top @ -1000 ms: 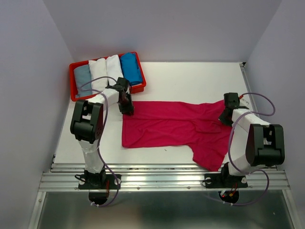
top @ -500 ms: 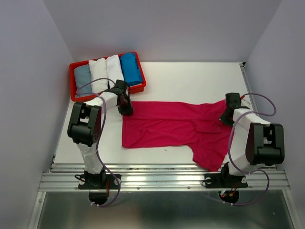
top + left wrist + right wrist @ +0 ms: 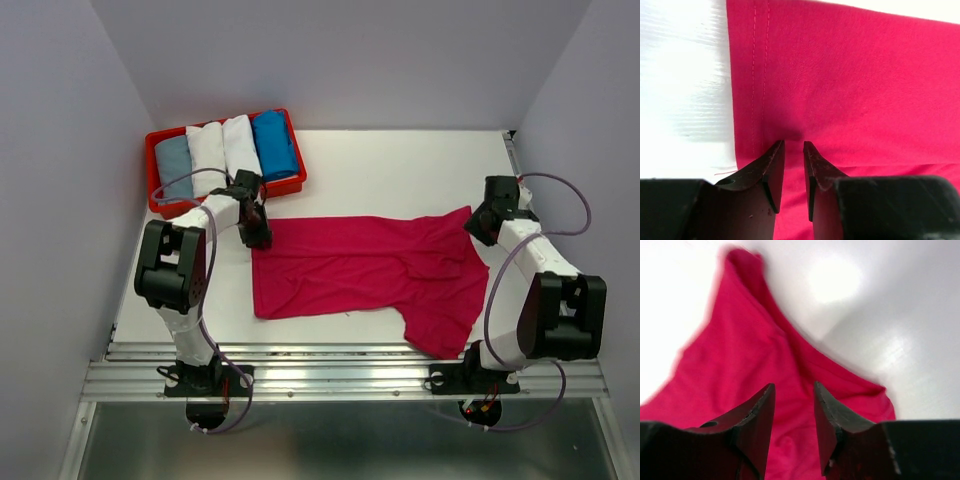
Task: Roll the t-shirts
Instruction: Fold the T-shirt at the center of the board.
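The bright magenta t-shirt [image 3: 360, 265] lies spread flat across the middle of the table, one part hanging toward the front right. My left gripper [image 3: 258, 235] is at its back left corner. In the left wrist view that gripper [image 3: 793, 142] has its tips down on the cloth [image 3: 850, 75] beside the stitched hem, with a narrow gap and flat cloth showing between them. My right gripper [image 3: 478, 228] hovers over the shirt's back right corner. In the right wrist view this gripper [image 3: 794, 385] is open above the shirt [image 3: 740, 355] and holds nothing.
A red tray [image 3: 151, 170] at the back left holds rolled tees side by side: a grey-blue one [image 3: 172, 160], two white ones [image 3: 207, 150] [image 3: 240, 145] and a bright blue one [image 3: 273, 143]. Walls close in on the left, right and back.
My right gripper has opened, let go of the shirt's back right corner and moved up and back. The left gripper and the shirt's left edge have shifted slightly left.
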### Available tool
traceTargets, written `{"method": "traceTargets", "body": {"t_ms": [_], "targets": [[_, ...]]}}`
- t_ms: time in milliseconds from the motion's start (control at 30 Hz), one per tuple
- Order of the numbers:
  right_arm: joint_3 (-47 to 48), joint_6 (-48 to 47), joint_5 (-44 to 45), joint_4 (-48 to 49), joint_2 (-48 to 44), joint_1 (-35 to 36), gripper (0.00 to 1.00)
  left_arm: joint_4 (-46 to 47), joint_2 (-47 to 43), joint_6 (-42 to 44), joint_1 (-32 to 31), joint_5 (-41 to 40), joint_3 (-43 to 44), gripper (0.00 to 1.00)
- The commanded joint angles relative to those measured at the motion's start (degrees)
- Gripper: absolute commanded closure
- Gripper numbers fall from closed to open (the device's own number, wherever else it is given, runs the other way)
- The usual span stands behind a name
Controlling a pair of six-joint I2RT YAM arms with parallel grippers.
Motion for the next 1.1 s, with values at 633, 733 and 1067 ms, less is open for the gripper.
{"method": "traceTargets", "body": {"t_ms": [633, 733, 1067], "targets": [[12.79, 0.76, -5.49, 4.87, 20.22, 0.09, 0.74, -1.37, 6.67, 0.19, -0.04, 0.38, 7.47, 0.67], [10.69, 0.93, -3.37, 5.04, 19.79, 0.09, 0.75, -1.38, 6.58, 0.10, 0.14, -0.50, 6.06, 0.67], [9.19, 0.50, -1.60, 6.18, 19.69, 0.09, 0.74, -0.06, 5.61, 0.02, 0.84, -0.94, 0.78, 0.67]]}}
